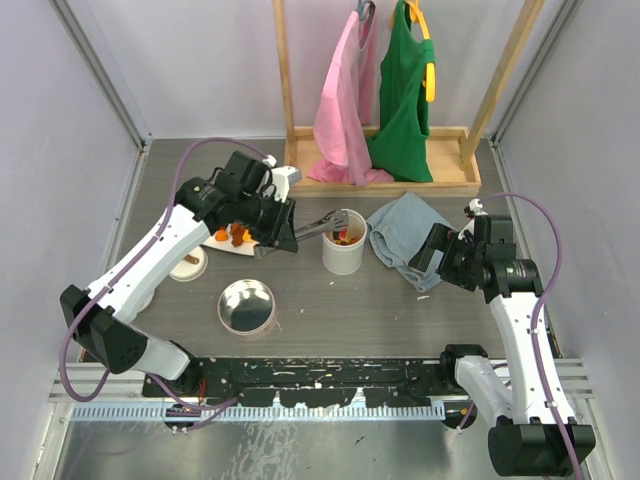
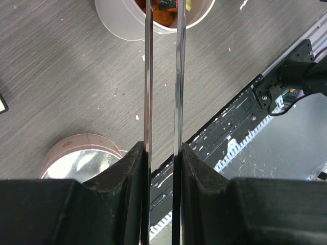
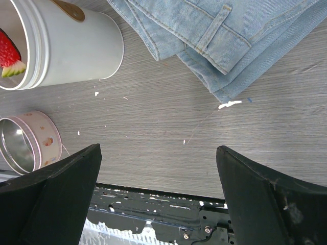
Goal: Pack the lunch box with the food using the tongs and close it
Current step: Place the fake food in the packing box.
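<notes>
Clamping the tongs point(image 1: 318, 224), left pincer point(image 2: 161, 153) faces lunch box point(image 1: 342, 260); right pincer point(image 3: 158, 166) gapes beside jeans point(image 1: 405, 235).

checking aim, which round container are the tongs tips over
The tall white canister holding food; the shallow pink-sided tin lies off to the side, away from the tongs.

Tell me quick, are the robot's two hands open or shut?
Left gripper: shut on the tongs.
Right gripper: open, holding nothing.
</notes>
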Robot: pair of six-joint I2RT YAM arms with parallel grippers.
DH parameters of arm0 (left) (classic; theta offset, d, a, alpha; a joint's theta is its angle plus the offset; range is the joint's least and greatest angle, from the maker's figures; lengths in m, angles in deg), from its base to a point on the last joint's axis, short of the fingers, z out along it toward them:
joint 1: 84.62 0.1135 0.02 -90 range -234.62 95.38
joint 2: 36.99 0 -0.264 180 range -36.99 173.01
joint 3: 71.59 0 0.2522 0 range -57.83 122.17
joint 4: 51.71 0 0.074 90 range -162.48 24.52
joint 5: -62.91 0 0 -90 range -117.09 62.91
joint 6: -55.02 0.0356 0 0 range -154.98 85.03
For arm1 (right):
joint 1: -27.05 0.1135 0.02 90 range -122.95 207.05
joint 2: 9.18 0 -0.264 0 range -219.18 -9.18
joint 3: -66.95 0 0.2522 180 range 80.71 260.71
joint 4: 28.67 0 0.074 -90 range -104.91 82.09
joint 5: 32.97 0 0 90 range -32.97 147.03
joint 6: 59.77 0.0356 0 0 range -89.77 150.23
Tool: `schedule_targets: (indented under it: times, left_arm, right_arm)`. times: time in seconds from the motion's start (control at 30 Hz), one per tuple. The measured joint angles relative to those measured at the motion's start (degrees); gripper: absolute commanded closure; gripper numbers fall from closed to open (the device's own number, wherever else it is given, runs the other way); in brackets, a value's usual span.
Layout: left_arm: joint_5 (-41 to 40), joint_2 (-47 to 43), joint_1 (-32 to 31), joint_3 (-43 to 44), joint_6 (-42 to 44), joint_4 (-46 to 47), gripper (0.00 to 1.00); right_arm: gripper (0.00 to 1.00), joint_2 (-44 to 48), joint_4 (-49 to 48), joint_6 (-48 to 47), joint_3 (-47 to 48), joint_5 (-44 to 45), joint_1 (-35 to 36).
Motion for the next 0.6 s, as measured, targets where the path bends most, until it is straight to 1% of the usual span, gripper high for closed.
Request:
schedule_targets:
  times: [0.23,0.6]
  left_arm:
    - [-2.2,0.1,0.0,0.0,-0.3,0.2,0.71]
    - [-1.7,0.1,-0.1,0.8,-0.2,0.3,0.64]
  right_arm:
    - [0.01,-0.3,-0.1,0.0,0.0,0.0,0.0]
    - [0.01,-0.3,-0.3,0.0,0.0,0.0,0.0]
